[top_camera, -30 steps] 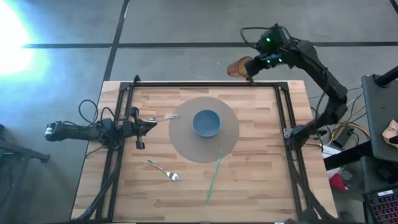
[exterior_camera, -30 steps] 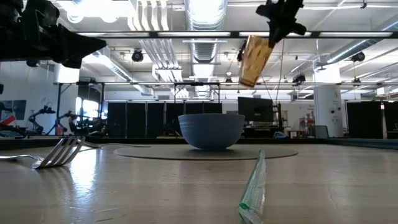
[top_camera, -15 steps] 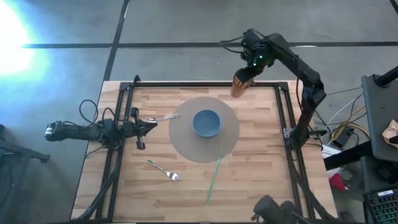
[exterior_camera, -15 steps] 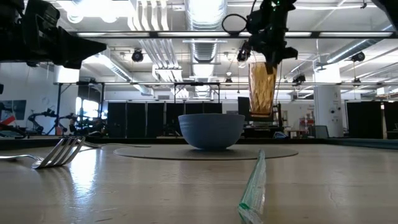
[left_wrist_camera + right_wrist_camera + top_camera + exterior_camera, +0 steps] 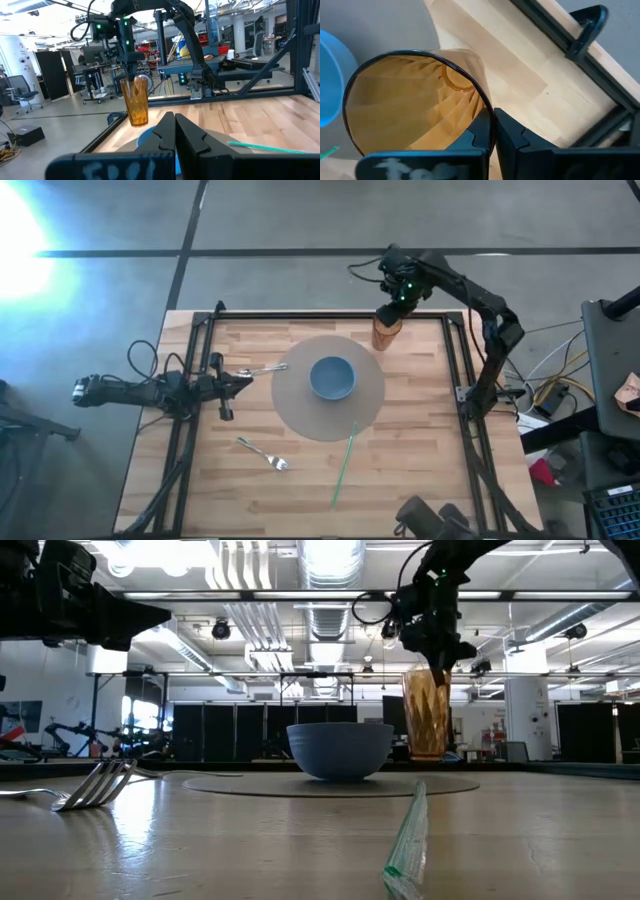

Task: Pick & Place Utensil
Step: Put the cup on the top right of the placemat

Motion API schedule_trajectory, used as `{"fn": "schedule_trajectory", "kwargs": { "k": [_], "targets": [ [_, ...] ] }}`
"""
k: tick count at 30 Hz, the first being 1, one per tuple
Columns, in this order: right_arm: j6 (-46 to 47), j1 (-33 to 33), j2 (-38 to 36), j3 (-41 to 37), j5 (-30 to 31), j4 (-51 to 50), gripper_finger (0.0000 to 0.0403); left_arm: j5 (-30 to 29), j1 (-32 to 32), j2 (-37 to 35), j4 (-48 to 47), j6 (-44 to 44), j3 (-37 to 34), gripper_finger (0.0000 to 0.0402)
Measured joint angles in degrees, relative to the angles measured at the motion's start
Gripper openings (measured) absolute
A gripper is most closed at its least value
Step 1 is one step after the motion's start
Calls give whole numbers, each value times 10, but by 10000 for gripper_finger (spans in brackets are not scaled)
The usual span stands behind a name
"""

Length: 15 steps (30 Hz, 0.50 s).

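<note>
Right hand (image 5: 393, 308) pinches shut on the upright amber cup's (image 5: 386, 333) rim, mouth facing up.

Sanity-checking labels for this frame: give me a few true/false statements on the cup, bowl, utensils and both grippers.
1. The right gripper is shut on the rim of the amber cup. True.
2. The amber cup lies on its side. False: it is upright at the table's far edge.
3. The blue bowl sits on the round mat. True.
4. The green straw is inside the bowl. False: it lies on the wooden table, its upper end over the mat's edge.
5. The left gripper holds the fork. False: it is shut on nothing, and the fork lies on the table.
</note>
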Motion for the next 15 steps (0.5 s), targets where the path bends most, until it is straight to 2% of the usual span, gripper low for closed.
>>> {"fn": "schedule_trajectory", "kwargs": {
  "k": [6,15],
  "targets": [
    [-1,1,0,-31,-12,19,8,0,0,0,0,-3,0,3],
    [-5,-1,0,-33,-15,60,8,0,0,0,0,5,0,3]
  ]
}}
